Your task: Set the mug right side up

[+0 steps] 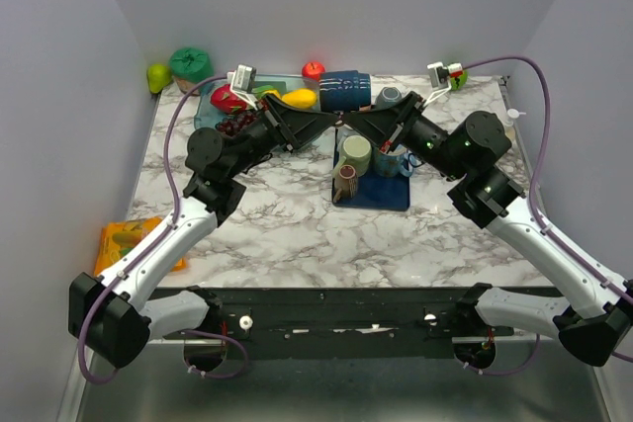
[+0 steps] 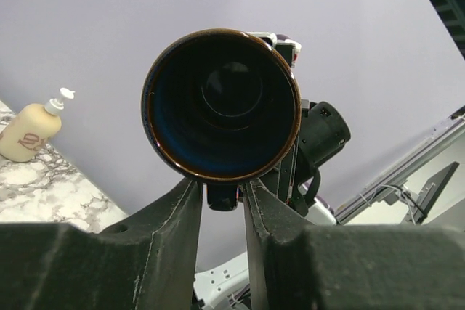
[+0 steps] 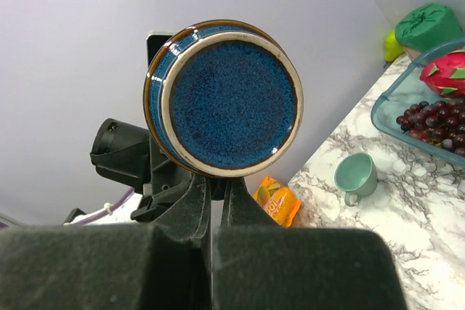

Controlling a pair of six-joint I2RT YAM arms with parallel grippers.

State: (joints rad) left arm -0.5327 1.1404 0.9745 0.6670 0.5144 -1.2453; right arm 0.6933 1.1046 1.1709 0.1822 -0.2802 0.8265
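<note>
The blue glazed mug (image 1: 344, 89) hangs in the air on its side over the back of the table. Its dark mouth (image 2: 221, 103) faces the left wrist camera and its speckled base (image 3: 229, 96) faces the right wrist camera. The handle points down. My right gripper (image 3: 216, 183) is shut on the handle, reaching in from the right (image 1: 354, 121). My left gripper (image 2: 221, 194) comes in from the left (image 1: 328, 118). Its fingers (image 2: 182, 208) stand close on either side of the handle with thin gaps showing.
Below the mug a blue mat (image 1: 381, 195) holds a green cup (image 1: 356, 153) and a striped brown cup (image 1: 346, 183). A clear fruit tray (image 1: 213, 111) stands back left, an orange packet (image 1: 124, 244) at the left edge and a tan bottle (image 2: 29, 132) at the right edge.
</note>
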